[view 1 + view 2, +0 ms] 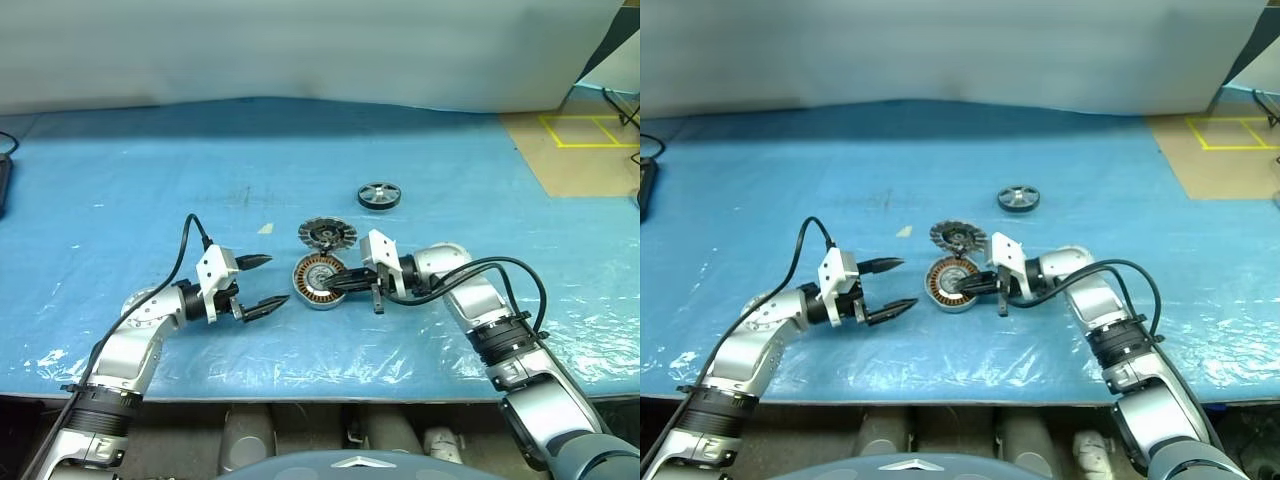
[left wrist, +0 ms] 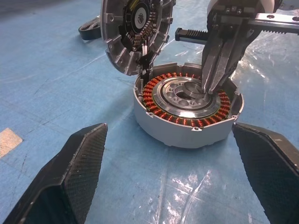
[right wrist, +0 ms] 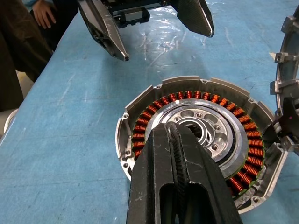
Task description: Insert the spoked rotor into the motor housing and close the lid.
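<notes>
The motor housing (image 1: 318,280) lies open on the blue table, its copper windings and silver centre (image 3: 205,128) showing. Its lid (image 1: 327,236) stands tilted up at the far edge, ribbed inside facing me (image 2: 135,28). The spoked rotor (image 1: 379,196) lies flat on the table farther back and to the right, apart from both grippers. My right gripper (image 1: 331,283) is shut on a thin metal ring, and its fingertips (image 2: 209,86) hang over the housing's centre. My left gripper (image 1: 273,281) is open and holds nothing, just left of the housing.
A blue plastic sheet (image 1: 150,180) covers the table, wrinkled near the front edge. A black cable (image 1: 5,180) lies at the far left. Tan floor with yellow tape (image 1: 590,150) lies beyond the right end. A person's hand (image 3: 44,11) shows past the table's edge.
</notes>
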